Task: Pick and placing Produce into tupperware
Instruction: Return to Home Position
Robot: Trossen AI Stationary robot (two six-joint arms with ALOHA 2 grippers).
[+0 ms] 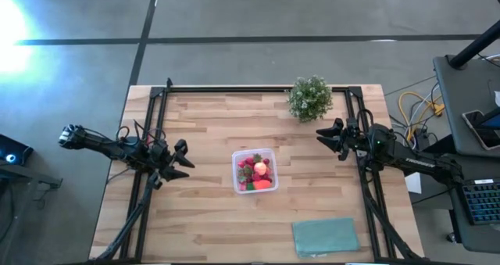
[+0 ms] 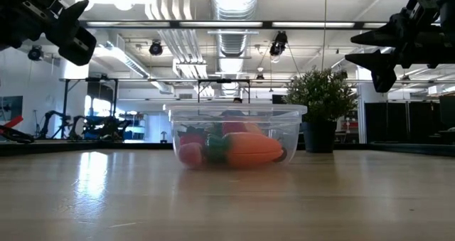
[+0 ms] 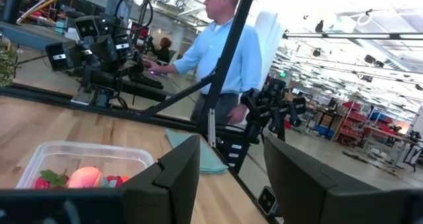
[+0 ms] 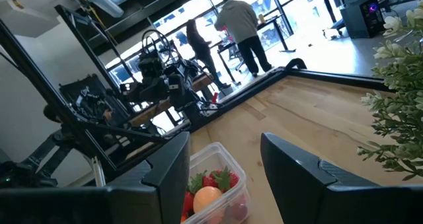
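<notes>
The clear tupperware [image 1: 255, 170] stands mid-table on its base, and the produce [image 1: 255, 173] lies inside it: red strawberries, a pink-orange ball and an orange piece with a green end [image 2: 238, 149]. My left gripper [image 1: 181, 159] hangs open above the table to the container's left. My right gripper [image 1: 330, 137] hangs open to its right, near the potted plant. Both are raised well clear of the wood, with nothing between their fingers [image 3: 231, 178] [image 4: 225, 171].
A bushy green potted plant [image 1: 310, 98] stands at the far edge, right of centre. A flat teal cloth [image 1: 325, 237] lies near the front right corner. A black frame runs along the table's sides. People stand in the room beyond the table.
</notes>
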